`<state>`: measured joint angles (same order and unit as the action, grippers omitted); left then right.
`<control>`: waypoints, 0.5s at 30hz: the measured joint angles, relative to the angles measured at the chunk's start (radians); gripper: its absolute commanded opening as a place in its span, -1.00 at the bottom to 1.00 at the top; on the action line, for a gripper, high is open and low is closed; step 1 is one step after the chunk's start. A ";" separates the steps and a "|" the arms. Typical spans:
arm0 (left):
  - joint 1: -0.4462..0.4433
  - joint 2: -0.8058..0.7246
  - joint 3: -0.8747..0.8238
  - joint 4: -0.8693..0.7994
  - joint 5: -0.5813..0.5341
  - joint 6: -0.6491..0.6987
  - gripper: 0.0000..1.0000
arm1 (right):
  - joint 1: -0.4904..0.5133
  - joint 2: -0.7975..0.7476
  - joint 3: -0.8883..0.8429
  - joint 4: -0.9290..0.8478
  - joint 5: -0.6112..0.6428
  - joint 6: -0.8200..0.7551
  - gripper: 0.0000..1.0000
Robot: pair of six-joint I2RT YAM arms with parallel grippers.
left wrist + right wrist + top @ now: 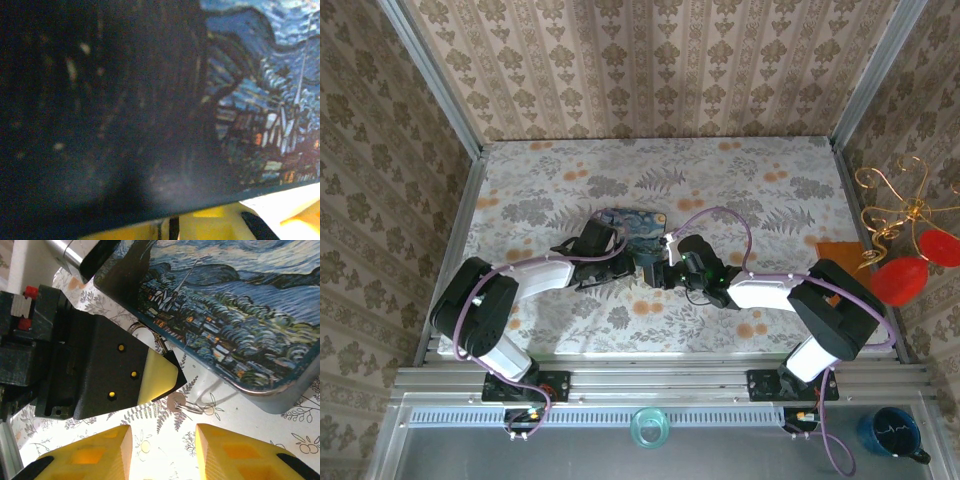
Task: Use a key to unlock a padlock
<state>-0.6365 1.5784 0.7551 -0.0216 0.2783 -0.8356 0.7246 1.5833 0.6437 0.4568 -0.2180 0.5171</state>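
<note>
Two Qs, quick: where's the thing I'm meant to open, & how do the jaws stand? — Op

Your arms meet mid-table (pixel 770 190), both at the near edge of the blue painted box (pixel 632 222). As for the padlock (pixel 95 257), can't pick it out; the dark lump w/ a silvery rounded bar on your right wrist cam is your left arm's camera. It sits at the box's left end, up against the corner, beyond your left gripper (pixel 159 377). The frame edge crops it. — Spotter

Left hand? — Op

Your left gripper is pressed together, its yellow-tipped finger just beside the box's near edge. Whether it pinches anything, can't tell; your left wrist cam is hard up vs the box, mostly dark blur. A thin metal ring (pixel 145 334) shows btwn that finger and the box. — Spotter

Right? — Op

Your right gripper (pixel 162 452) is spread, bare cloth in the gap, low over the table just near of the box. Ahead of it, close to the left finger's tip, a small round tag (pixel 176 401) on a wire loop lies flat beside the box's near edge. — Spotter

Other stuff? — Op

Far right you've got red shapes on gold wire (pixel 905 270) next to an orange square (pixel 840 250). A blue mug (pixel 890 432) stands near-right, by the rail. — Spotter
</note>
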 measured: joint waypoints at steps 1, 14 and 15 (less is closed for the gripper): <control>0.000 0.000 0.000 -0.002 -0.007 0.003 -0.63 | 0.000 0.000 0.000 0.000 0.000 0.010 -0.22; 0.009 -0.159 -0.033 -0.045 -0.070 0.089 0.03 | 0.010 0.031 0.032 -0.013 -0.001 0.089 -0.21; 0.018 -0.181 -0.039 -0.055 -0.073 0.102 0.06 | 0.014 0.033 0.036 -0.014 -0.001 0.089 -0.21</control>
<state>-0.6189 1.3972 0.7158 -0.0761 0.2050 -0.7338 0.7383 1.6161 0.6800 0.4431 -0.2188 0.6060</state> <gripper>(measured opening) 0.504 0.393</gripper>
